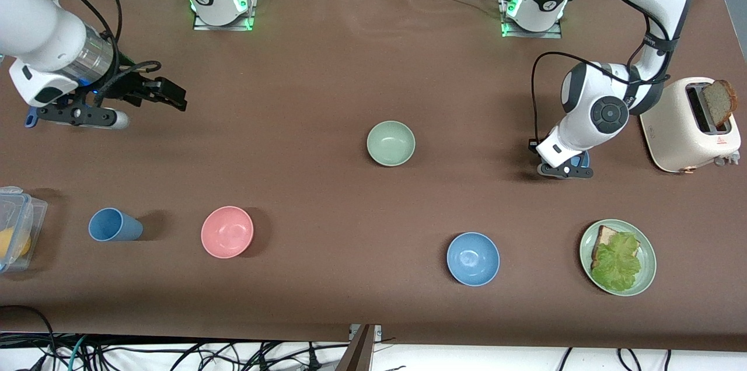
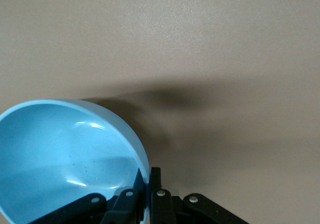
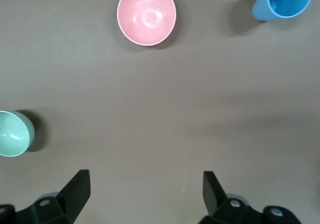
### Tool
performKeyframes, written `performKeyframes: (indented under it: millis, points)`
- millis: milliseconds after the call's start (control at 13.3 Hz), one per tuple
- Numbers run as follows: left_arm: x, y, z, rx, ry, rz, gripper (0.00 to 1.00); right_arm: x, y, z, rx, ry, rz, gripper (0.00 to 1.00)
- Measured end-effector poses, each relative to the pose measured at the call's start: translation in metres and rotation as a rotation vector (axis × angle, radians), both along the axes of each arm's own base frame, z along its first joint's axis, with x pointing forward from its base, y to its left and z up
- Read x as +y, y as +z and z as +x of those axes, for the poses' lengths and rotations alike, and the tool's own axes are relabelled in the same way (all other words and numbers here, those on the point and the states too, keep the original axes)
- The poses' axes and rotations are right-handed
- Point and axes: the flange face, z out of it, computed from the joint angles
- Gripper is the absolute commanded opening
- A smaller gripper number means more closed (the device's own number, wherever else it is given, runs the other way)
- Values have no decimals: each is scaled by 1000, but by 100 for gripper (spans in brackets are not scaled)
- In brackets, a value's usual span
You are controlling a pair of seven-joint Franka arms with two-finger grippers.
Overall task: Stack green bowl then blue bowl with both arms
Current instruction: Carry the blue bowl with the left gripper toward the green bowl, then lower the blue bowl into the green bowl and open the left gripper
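Nearest, 1 round blue plastic bowl (image 1: 473, 258) waits; my left gripper (image 2: 145, 189) pinches another blue bowl's (image 2: 60, 154) rim, right gripper (image 3: 145, 189) hangs wide; next, lift toward the sage-green bowl (image 1: 391, 143).

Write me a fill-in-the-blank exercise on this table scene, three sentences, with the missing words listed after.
1. The left gripper is shut on the rim of a ____ bowl.
2. The right gripper hangs with its jaws ____ over bare table near the right arm's end.
3. The slice of bread stands in the ____.

Missing words: blue; open; toaster
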Motion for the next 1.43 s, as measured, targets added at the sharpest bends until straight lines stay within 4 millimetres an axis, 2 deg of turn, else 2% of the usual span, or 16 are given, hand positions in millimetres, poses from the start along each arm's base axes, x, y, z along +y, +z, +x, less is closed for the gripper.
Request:
performKeyframes:
  millis: [150,300,525,750,1125,1275,1425]
  points:
    - [-2,8,6,8,0,1,0,-3,-1,1,-9,28,-38,99]
    - [-9,28,17,24,6,4,0,-10,0,3,-21,61,-73,99]
    - [-48,71,34,22,29,2,0,-26,4,6,-31,71,-84,99]
    - [-117,102,38,-27,39,-15,0,-32,5,8,-36,70,-97,99]
    - [-237,133,31,-69,25,-25,0,-32,-4,12,-20,80,-105,99]
    - [-283,134,27,-65,-2,-26,0,-32,-7,13,-16,81,-106,99]
    - [-328,123,22,-58,-23,-25,0,-32,-7,13,-17,80,-106,99]
